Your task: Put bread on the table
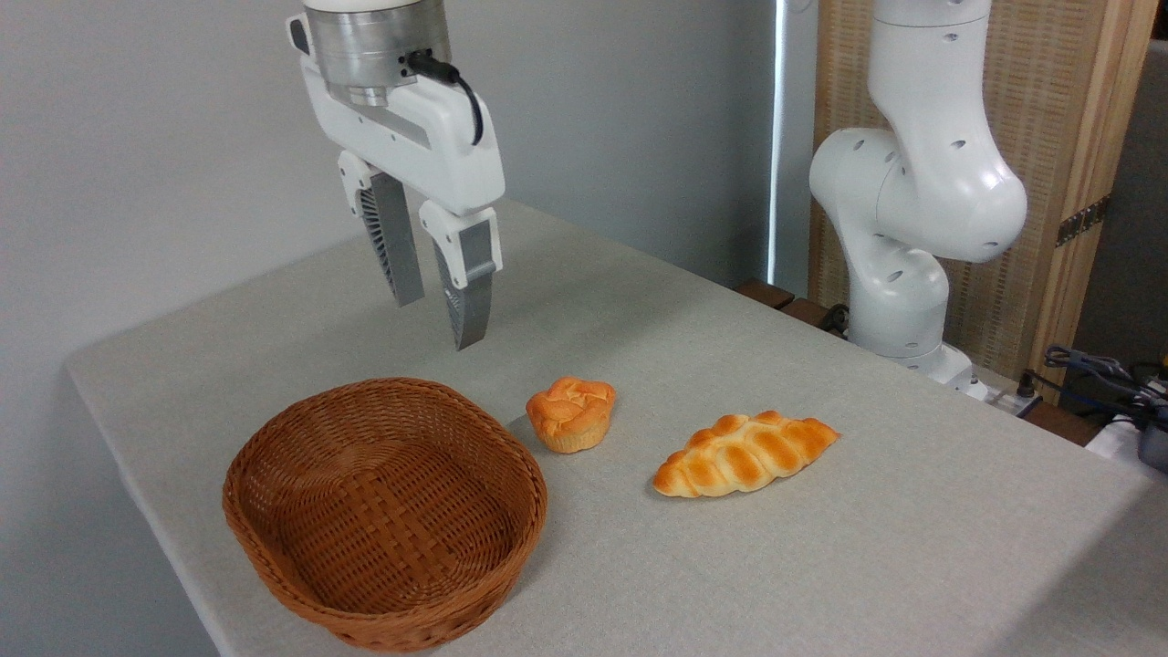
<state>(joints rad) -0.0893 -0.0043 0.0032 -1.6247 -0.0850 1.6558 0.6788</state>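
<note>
The bread (pixel 745 453), a long braided golden-brown loaf with pointed ends, lies flat on the table (pixel 821 566) right of centre. My gripper (pixel 440 321) hangs in the air above the far rim of the basket, well to the left of the loaf and clear of it. Its two grey fingers (pixel 467 297) point down and stand apart, open, with nothing between them.
A brown woven wicker basket (pixel 383 511) sits at the front left and holds nothing. A small round orange bun (pixel 570 413) stands between basket and loaf. The white arm base (pixel 899 274) rises at the table's far right edge, with cables (pixel 1095 374) beyond it.
</note>
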